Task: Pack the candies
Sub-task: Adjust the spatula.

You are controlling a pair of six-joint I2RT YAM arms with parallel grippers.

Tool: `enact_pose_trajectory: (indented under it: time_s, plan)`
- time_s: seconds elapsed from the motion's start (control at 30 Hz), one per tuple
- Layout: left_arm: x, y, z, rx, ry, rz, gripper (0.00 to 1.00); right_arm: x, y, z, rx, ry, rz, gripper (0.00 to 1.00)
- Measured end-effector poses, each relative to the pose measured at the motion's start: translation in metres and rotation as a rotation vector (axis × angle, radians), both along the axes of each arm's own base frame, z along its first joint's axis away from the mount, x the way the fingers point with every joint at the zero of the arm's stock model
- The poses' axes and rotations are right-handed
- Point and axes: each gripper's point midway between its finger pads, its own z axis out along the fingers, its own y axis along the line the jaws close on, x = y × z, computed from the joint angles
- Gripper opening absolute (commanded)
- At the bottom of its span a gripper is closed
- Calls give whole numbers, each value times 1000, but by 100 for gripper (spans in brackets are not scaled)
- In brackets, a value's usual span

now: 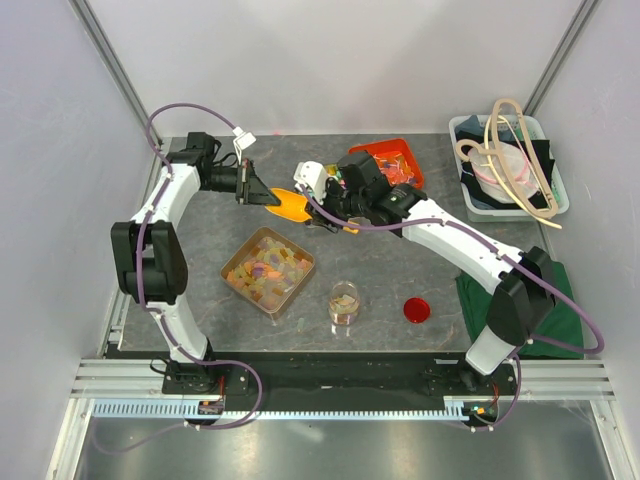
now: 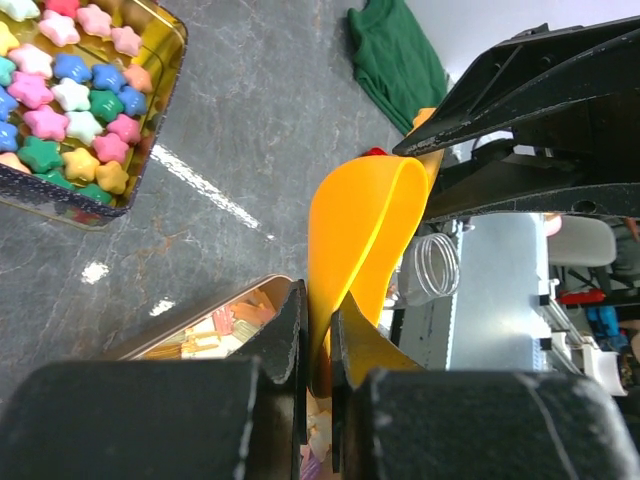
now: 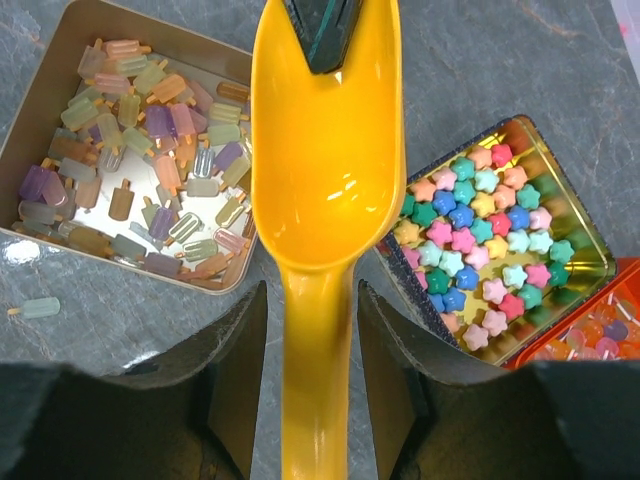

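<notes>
A yellow-orange plastic scoop (image 3: 320,190) is pinched at its front lip by the left gripper (image 2: 318,312), whose jaws are pressed together on it. The scoop's handle is straddled by the right gripper (image 3: 311,295), its fingers spread, with a slim gap seen on either side. The candies (image 3: 150,170), translucent pastel popsicle-shaped pieces, are held in a tan square metal tin (image 3: 170,40) at the upper left of the right wrist view. One stray piece (image 3: 30,308) is seen on the grey table (image 3: 130,325) below it.

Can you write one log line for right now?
left hand: shut on scoop | right hand: open around scoop handle | candies: in tin
</notes>
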Motion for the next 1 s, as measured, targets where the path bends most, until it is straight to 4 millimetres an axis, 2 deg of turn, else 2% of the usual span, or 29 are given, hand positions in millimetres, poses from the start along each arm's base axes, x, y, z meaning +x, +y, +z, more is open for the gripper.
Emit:
enact_pose_trajectory:
  time_s: [0.33, 0.5, 0.57, 0.63, 0.67, 0.7, 0.73, 0.83, 0.87, 0.9, 0.97, 1.0]
  plan:
    - [-5, -4, 9, -69, 35, -27, 2, 5, 3, 2, 22, -19, -12, 48]
    - [-6, -5, 13, -84, 41, -33, 2, 6, 3, 1, 19, -26, -19, 45]
    - [-5, -5, 14, -87, 36, -33, 2, 7, 4, 1, 21, -32, -20, 41]
    - [-5, -4, 14, -88, 33, -31, 2, 6, 5, 2, 22, -34, -19, 30]
    - [-5, -4, 14, -88, 35, -31, 2, 6, 5, 2, 21, -35, -20, 11]
    - [-5, -3, 14, -88, 39, -29, 2, 6, 5, 2, 21, -37, -21, 4]
    - [-5, -3, 14, -88, 41, -29, 2, 6, 5, 2, 21, -36, -20, 0]
    - [-5, -3, 14, -87, 42, -28, 2, 5, 6, 1, 18, -38, -19, 0]
    - [-5, -3, 14, -86, 42, -28, 7, 5, 6, 1, 18, -38, -19, 0]
    - [-5, -3, 13, -85, 42, -28, 21, 6, 6, 1, 17, -38, -19, 0]
    - [-4, -2, 12, -80, 40, -26, 40, 6, 6, 0, 15, -36, -21, 0]
    - [-4, -2, 11, -78, 39, -26, 54, 6, 6, -1, 14, -35, -22, 0]
